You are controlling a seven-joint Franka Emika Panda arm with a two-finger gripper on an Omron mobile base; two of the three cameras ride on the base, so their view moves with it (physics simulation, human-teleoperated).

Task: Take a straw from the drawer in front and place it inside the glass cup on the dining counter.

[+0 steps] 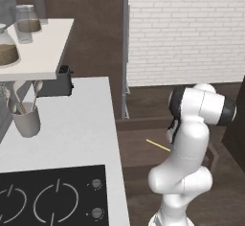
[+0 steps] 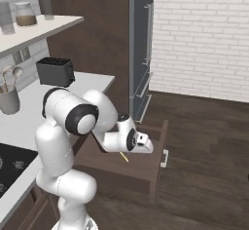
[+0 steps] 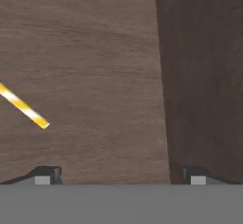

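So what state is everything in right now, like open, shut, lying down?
drawer: pulled open
straw: lying flat inside the drawer, untouched
claw: open, empty, above the drawer floor beside the straw
toaster: upright on the counter
utensil holder: upright, holding utensils

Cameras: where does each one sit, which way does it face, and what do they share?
Left base view: behind-left, facing cooktop, open drawer; arm at right.
Right base view: behind-right, facing drawer, toaster; arm at left.
Hand view: on the hand, looking down into the drawer; open gripper.
Shared: straw.
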